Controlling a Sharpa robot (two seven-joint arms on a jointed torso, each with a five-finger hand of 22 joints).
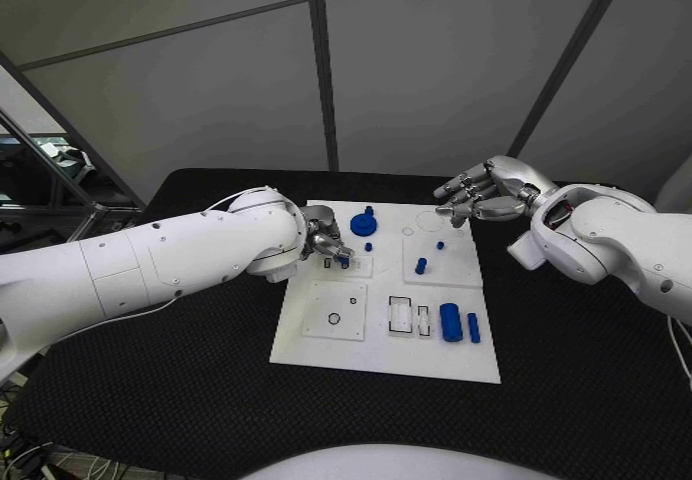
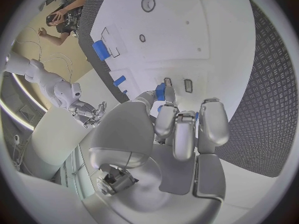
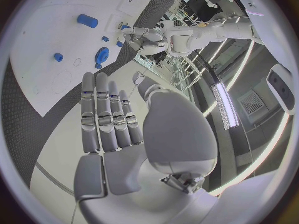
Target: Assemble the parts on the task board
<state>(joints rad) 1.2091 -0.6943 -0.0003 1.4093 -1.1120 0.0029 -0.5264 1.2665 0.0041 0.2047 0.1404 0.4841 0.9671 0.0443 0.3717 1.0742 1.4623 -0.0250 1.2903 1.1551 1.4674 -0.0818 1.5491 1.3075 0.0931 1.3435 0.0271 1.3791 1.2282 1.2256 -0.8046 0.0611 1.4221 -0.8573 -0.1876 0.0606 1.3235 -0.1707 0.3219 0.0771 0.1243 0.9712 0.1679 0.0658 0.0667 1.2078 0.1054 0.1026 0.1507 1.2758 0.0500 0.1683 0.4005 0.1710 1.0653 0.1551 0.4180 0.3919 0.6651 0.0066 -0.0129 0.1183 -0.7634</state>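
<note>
- Step in hand, as I judge it: seating one small blue part [image 1: 343, 261] into the upper-left oblong plate of the task board [image 1: 346, 345]. The left hand [image 1: 326, 246] is down over that plate, its fingers closed round the part and pinching it at the tips; the left wrist view shows the same blue piece between thumb and fingers [image 2: 163, 118], right at the board surface beside two small rectangular slots.
- Whether the part is already bottomed in its seat: cannot tell, the fingers cover it.
- Right hand [image 1: 488, 194] hovers above the far right corner of the board, fingers apart and lightly curled, holding nothing.
- Next move likely calls for a straight press down, keeping the part square to its slot, then releasing without tipping it.
- Board recesses: blue gear [image 1: 364, 222] on its post at the far edge; short blue peg [image 1: 421, 266] standing in the upper-right plate; large blue cylinder [image 1: 451, 322] and a slim blue bar [image 1: 473, 327] lying at the near right; the rectangular outlines [image 1: 410, 320] beside them and the ring hole [image 1: 335, 319] in the lower-left plate look unfilled.
- The board lies mid-counter [image 1: 173, 380].
</note>
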